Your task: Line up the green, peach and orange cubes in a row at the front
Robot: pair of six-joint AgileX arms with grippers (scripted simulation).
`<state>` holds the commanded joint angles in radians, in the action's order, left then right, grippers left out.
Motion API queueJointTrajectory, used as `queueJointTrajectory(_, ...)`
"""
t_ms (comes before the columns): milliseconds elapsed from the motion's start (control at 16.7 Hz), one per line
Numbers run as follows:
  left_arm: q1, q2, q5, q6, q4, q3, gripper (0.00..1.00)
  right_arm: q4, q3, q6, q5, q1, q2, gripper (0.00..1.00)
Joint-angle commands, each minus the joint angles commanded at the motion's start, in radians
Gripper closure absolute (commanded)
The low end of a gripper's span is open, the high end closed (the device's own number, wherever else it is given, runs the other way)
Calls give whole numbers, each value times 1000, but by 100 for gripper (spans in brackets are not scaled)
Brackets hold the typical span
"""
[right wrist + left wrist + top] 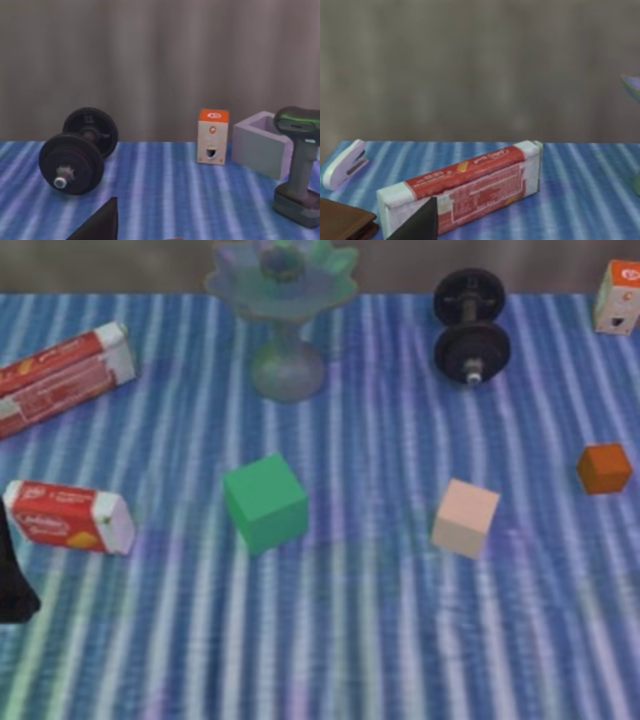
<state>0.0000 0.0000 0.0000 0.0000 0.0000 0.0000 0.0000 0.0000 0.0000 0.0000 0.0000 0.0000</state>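
Note:
The green cube (265,502) sits left of the table's middle. The peach cube (465,518) lies to its right, and the small orange cube (604,468) is near the right edge. All three rest apart on the striped cloth. My left gripper (12,585) is parked at the far left edge, away from the cubes; one dark finger (420,222) shows in the left wrist view. My right gripper (142,232) is out of the top view; one finger (102,222) shows, with an orange cube sliver (172,238) beside it. Nothing is held.
Two red-and-white boxes (60,375) (70,517) lie at the left. A glass lotus stand (285,300), a dumbbell (470,320) and a white-orange carton (618,298) line the back. A drill (300,170) and a grey box (260,142) stand far right.

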Motion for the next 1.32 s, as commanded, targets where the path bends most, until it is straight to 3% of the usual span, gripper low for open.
queueJointTrajectory(300, 0, 0, 0, 0, 0, 0, 0, -39, 62, -2, -3, 5, 62, 0)
queueJointTrajectory(540, 0, 0, 0, 0, 0, 0, 0, -175, 285, -8, -4, 12, 293, 0)
queueJointTrajectory(1320, 0, 0, 0, 0, 0, 0, 0, -889, 1389, -45, 5, 39, 1736, 0)
